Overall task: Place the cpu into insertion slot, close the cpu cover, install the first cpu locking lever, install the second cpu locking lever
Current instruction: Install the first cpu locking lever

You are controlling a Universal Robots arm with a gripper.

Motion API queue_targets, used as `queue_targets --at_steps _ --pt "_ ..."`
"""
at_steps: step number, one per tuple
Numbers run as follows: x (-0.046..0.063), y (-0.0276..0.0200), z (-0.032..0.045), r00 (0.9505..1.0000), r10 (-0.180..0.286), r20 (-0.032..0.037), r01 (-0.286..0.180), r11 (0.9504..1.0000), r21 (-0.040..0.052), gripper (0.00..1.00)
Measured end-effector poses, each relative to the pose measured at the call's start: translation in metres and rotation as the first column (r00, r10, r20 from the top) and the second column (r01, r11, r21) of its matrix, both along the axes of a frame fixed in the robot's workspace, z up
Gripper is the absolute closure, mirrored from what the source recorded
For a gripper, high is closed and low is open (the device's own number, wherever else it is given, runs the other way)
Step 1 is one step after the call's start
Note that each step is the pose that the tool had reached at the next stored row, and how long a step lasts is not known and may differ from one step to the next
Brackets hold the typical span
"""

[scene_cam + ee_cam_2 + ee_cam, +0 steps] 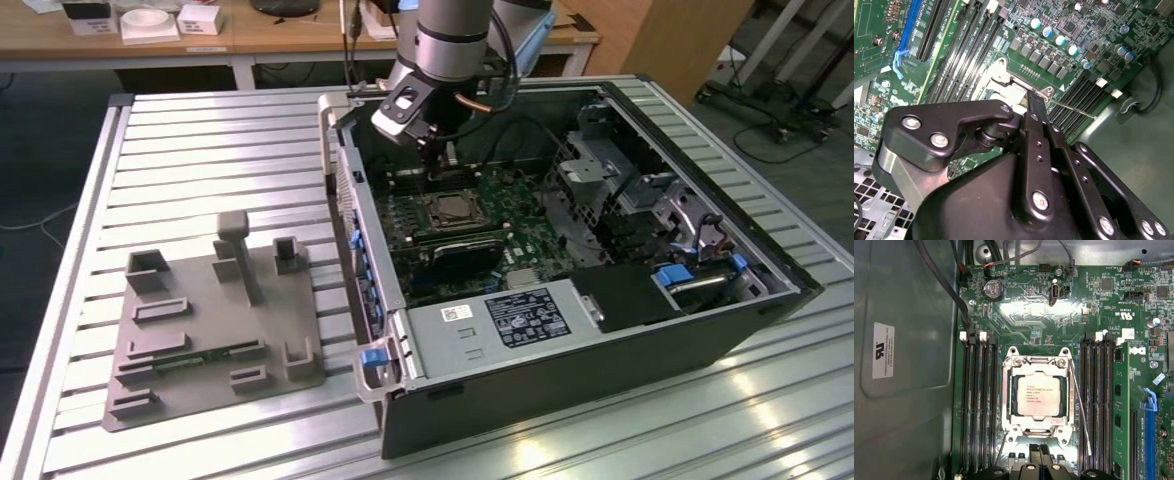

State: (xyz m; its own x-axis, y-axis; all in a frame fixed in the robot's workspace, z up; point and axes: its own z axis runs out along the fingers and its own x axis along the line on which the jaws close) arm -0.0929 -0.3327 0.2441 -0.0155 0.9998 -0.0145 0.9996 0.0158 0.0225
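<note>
The cpu (1038,396), a silvery square chip, lies flat in the insertion slot (454,210) on the green board. In the first wrist view the cpu cover (1037,371) lies down around the chip as a silvery frame. One thin wire locking lever (1080,410) runs slanted along one side of the socket, away from the frame; it also shows in the second wrist view as a wire lever (1074,110). A second wire lever (1000,450) pokes out at the opposite corner. My gripper (1039,454) is shut, its tips just off the socket's edge. The same gripper (1036,104) (434,152) hangs low inside the case.
Long black memory slots (976,405) flank the socket on both sides. Cables (954,290) run along the case wall. A grey power supply box (494,325) sits at the case's near end. A grey fixture plate (207,320) stands on the slatted table at the exterior view's left.
</note>
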Motion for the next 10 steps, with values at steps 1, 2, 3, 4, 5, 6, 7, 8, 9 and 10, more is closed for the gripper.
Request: queue_targets --at_steps 1,2,3,4,5,6,7,8,9,10 --pt "-0.0001 0.0 0.0 1.0 0.0 0.0 0.0 1.0 0.0001 0.9" --pt "-0.0002 0.0 0.0 1.0 0.0 0.0 0.0 1.0 0.0 0.9" --pt "-0.0002 0.0 0.0 1.0 0.0 0.0 0.0 1.0 0.0 0.9" --pt "-0.0002 0.0 0.0 1.0 0.0 0.0 0.0 1.0 0.0 0.9" --pt "-0.0002 0.0 0.0 1.0 0.0 0.0 0.0 1.0 0.0001 0.9" --pt "-0.0003 0.0 0.0 1.0 0.0 0.0 0.0 1.0 0.0001 0.9" --pt "-0.0003 0.0 0.0 1.0 0.0 0.0 0.0 1.0 0.0 0.9" --pt "-0.0003 0.0 0.0 1.0 0.0 0.0 0.0 1.0 0.0001 0.9" --pt "-0.0003 0.0 0.0 1.0 0.0 0.0 0.0 1.0 0.0 0.9" --pt "-0.0003 0.0 0.0 1.0 0.0 0.0001 0.0 1.0 0.0001 0.9"
